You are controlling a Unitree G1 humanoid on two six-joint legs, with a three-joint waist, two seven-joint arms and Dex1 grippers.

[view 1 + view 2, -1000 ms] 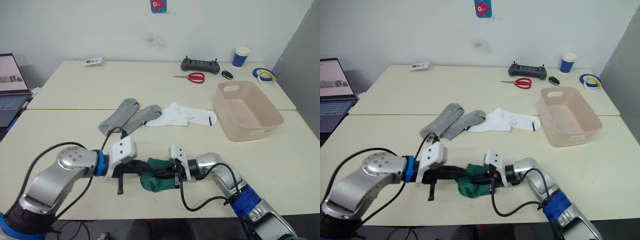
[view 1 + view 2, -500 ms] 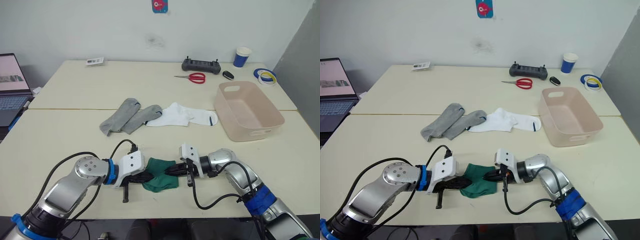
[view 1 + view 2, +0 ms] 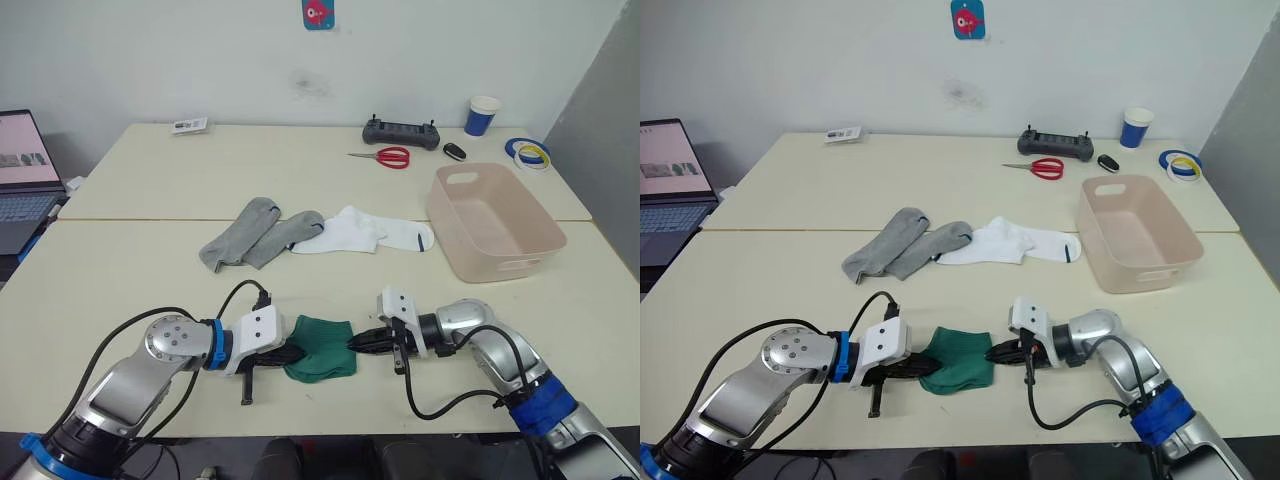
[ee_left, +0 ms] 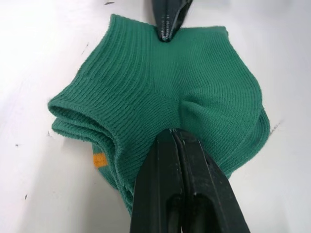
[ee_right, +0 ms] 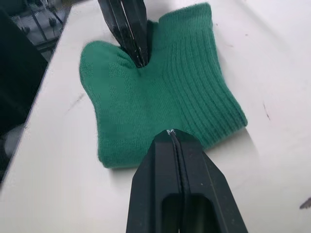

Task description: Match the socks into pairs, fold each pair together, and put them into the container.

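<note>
The two dark green socks (image 3: 320,347) lie stacked and flat near the table's front edge. My left gripper (image 3: 291,352) is shut on their left side, where the fabric (image 4: 194,92) puckers at the fingertips (image 4: 172,138). My right gripper (image 3: 358,342) is shut at the folded edge (image 5: 209,111) at their right side. Two grey socks (image 3: 255,232) and two white socks (image 3: 370,230) lie side by side mid-table. The pink-beige container (image 3: 492,222) stands empty at the right.
Along the back edge lie red scissors (image 3: 385,155), a black controller (image 3: 401,130), a blue-and-white cup (image 3: 482,114) and tape rolls (image 3: 530,152). A laptop (image 3: 20,175) sits at the far left. A seam (image 3: 150,219) joins the two tables.
My right gripper has drawn to the right and the left has lowered toward the table. The green socks went from a bunched lump to lying spread flat between them.
</note>
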